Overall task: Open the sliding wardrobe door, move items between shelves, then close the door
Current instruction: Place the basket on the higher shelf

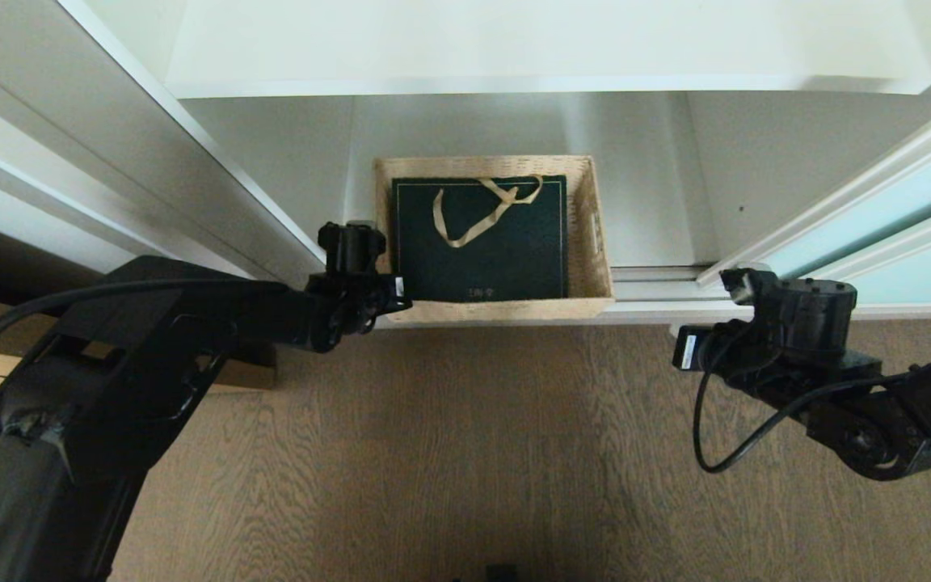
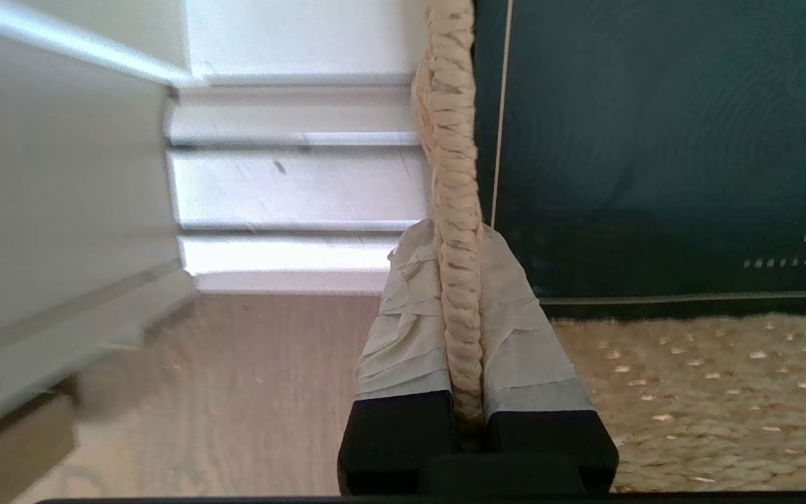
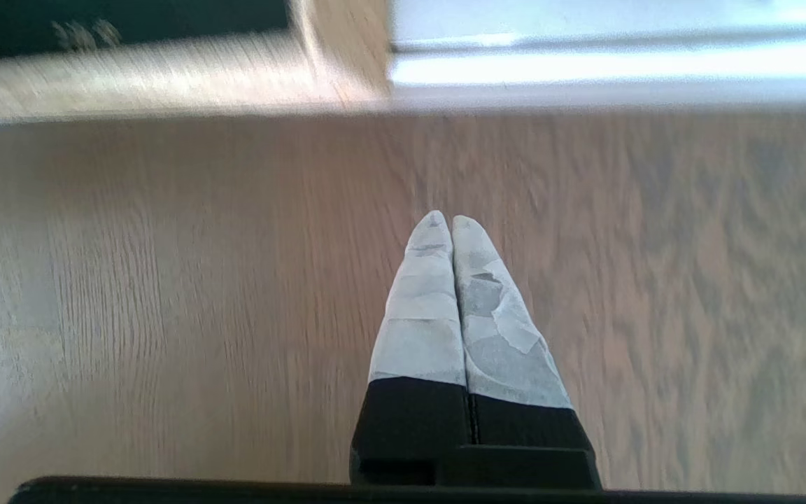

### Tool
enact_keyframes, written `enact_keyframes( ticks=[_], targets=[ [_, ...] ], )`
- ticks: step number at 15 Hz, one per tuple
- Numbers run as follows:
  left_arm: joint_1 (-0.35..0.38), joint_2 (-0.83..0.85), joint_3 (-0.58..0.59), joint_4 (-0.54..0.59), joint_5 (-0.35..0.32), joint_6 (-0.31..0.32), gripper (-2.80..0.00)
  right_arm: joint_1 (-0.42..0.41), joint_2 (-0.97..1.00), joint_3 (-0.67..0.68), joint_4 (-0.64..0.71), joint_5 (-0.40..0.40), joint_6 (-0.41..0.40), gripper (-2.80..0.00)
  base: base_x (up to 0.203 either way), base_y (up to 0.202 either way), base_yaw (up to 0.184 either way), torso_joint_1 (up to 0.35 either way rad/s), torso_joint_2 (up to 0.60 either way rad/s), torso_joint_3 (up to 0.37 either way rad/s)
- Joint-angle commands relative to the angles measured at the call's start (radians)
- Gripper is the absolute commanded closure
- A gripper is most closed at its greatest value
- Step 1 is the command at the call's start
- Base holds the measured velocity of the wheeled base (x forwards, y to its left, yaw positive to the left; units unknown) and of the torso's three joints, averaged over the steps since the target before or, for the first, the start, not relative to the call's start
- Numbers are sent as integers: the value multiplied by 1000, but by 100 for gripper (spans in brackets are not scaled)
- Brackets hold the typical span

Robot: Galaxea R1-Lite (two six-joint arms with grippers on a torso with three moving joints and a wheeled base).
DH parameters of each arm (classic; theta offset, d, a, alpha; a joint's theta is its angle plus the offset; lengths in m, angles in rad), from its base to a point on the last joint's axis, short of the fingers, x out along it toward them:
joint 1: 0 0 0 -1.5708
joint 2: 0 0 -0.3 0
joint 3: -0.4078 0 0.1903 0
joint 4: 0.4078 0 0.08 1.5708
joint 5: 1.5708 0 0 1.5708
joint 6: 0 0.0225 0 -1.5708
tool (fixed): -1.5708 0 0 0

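Observation:
The tan wicker basket [image 1: 588,242] stands on the wardrobe's lowest shelf [image 1: 271,153] at the front edge. The dark green gift bag [image 1: 482,242] lies flat inside it, gold ribbon on top. My left gripper [image 1: 383,281] is at the basket's left wall near the front corner. In the left wrist view the left gripper [image 2: 455,234] is shut on the braided rim [image 2: 448,140], one finger outside and one inside beside the bag [image 2: 655,140]. My right gripper [image 3: 450,222] is shut on nothing and hangs over the floor right of the basket [image 1: 744,287]. The sliding wardrobe door [image 1: 902,218] stands slid to the right.
A white upper shelf [image 1: 514,48] juts out above the basket. The door track [image 1: 659,279] runs along the wardrobe's front edge. A grey panel [image 1: 69,162] borders the opening on the left, with a light wood cabinet [image 1: 251,376] below it. Brown wood-grain floor [image 1: 473,453] lies in front.

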Motion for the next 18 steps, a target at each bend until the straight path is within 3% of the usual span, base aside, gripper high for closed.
enact_keyframes(
  ticks=[1,3,4,8,18],
  targets=[
    [1,33,50,-91,-5,3,0,11,61,-52,-5,-4,-5,0,0,0,0,0,0,0],
    [4,36,41,-98,-46,1,0,17,87,-61,-6,-10,-7,0,0,0,0,0,0,0],
    [7,36,42,-100,-60,1,0,17,99,-67,-5,-14,-14,-280,0,0,0,0,0,0],
    [5,44,44,-119,-70,3,0,50,104,-167,8,-56,-38,-280,0,0,0,0,0,0],
    [-25,34,82,-193,-89,46,0,56,132,-240,44,-45,-88,-280,0,0,0,0,0,0]
  ],
)
